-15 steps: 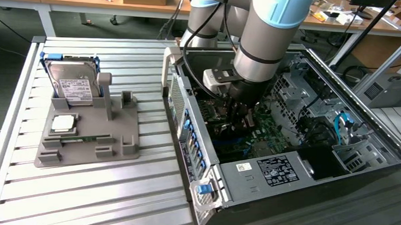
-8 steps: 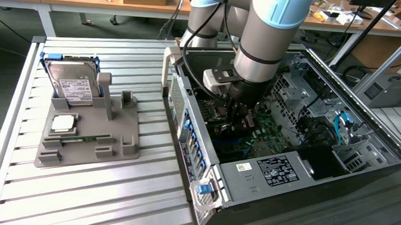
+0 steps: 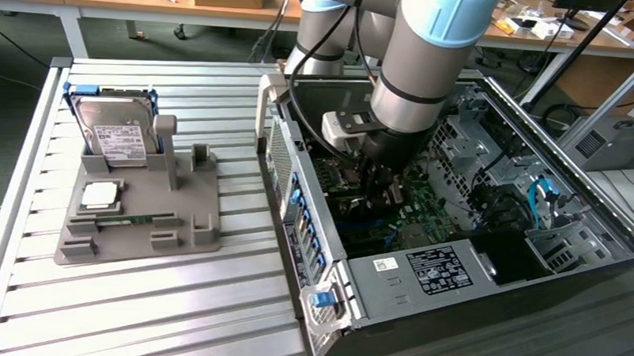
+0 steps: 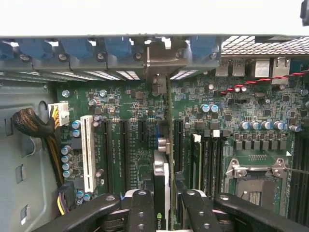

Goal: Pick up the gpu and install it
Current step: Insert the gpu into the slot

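While clamped (edgewise), gpu [image 4: 164,159] between gripper [image 4: 163,200] fingers.

Look at the gpu [image 4: 161,193]: a thin black card seen edge-on, standing upright on its long edge between the claw's [image 4: 163,208] two fingers. Its silver bracket end points toward the case's rear slots, over the green motherboard [image 4: 135,145].
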Controlling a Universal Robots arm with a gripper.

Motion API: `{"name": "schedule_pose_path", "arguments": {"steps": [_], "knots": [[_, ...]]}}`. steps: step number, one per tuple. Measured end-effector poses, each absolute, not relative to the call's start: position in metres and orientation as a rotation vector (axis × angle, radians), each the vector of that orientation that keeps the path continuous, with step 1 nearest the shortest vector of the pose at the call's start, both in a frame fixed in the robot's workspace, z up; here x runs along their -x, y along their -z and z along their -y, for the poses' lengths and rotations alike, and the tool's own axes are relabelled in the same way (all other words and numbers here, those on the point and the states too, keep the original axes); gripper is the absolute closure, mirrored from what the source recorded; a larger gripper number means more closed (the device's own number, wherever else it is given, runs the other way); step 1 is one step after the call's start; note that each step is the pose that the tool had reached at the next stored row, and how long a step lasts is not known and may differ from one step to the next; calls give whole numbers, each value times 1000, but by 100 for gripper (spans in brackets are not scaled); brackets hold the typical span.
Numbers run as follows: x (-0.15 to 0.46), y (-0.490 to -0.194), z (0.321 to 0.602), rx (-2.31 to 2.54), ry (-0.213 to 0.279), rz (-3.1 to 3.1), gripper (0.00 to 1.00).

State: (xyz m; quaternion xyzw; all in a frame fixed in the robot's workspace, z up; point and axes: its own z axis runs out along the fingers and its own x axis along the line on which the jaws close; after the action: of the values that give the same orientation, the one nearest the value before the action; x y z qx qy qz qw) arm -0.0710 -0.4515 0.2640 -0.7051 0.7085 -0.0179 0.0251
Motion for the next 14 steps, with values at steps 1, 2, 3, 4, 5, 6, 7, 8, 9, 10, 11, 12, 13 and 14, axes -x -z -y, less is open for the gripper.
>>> {"name": "schedule_pose_path", "arguments": {"steps": [1, 2, 3, 4, 5, 6, 7, 8, 9, 10, 11, 12, 13, 14], "knots": [[71, -264, 452, 2180, 56, -2191, 73], [71, -264, 452, 2180, 56, -2191, 73], [71, -264, 452, 2180, 56, -2191, 73], [71, -264, 452, 2180, 56, -2191, 73], [71, -264, 452, 2180, 56, -2191, 73], [71, -264, 452, 2180, 56, -2191, 73], [71, -264, 452, 2180, 56, -2191, 73], [71, -264, 452, 2180, 56, -2191, 73], [71, -264, 452, 2180, 56, -2191, 73], [71, -265, 452, 2180, 56, -2191, 73], [71, -265, 452, 2180, 56, -2191, 73], [71, -265, 452, 2181, 56, -2191, 73], [71, -265, 452, 2180, 56, -2191, 73], [71, -265, 452, 2180, 56, -2191, 73]]}}
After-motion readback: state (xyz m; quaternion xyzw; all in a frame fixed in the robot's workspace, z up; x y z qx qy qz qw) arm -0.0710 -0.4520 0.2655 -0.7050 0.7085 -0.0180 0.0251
